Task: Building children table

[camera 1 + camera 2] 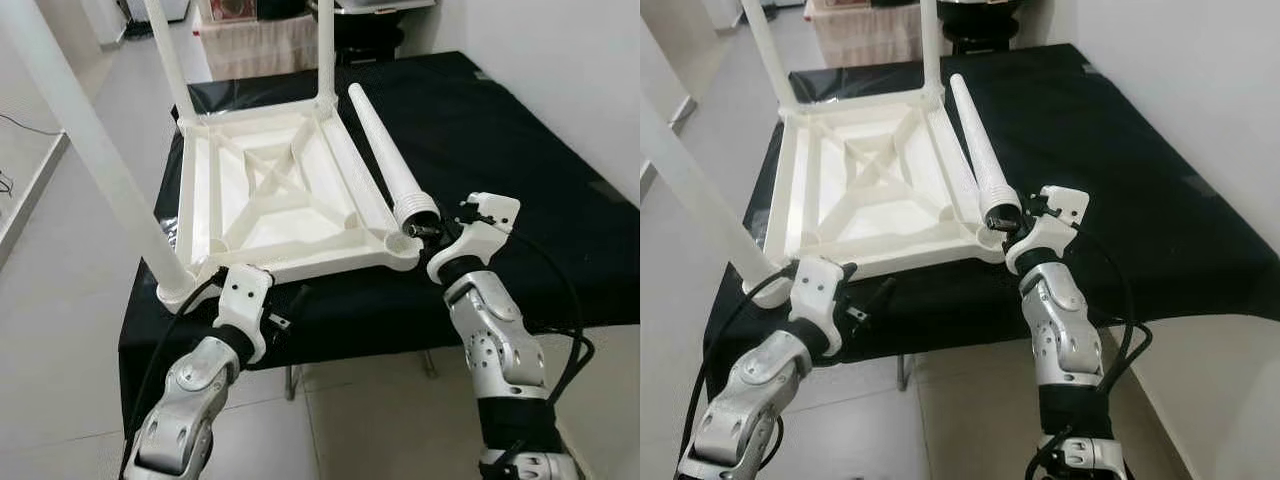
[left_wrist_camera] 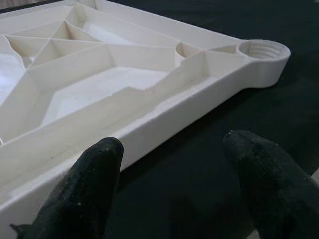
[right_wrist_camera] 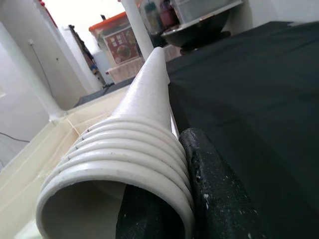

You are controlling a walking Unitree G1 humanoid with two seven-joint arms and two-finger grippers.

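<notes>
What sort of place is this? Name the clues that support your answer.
Probably a room in a home: a pale tiled floor, a black-covered table serving as a workbench, and a storage box with household clutter behind.

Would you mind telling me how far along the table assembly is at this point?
Three legs already stand screwed into the upturned tabletop. The right gripper is shut on the fourth leg, which is held above the black cloth; the left gripper hovers open by the tabletop's near edge. Still left: screwing that leg into the empty corner socket.
</notes>
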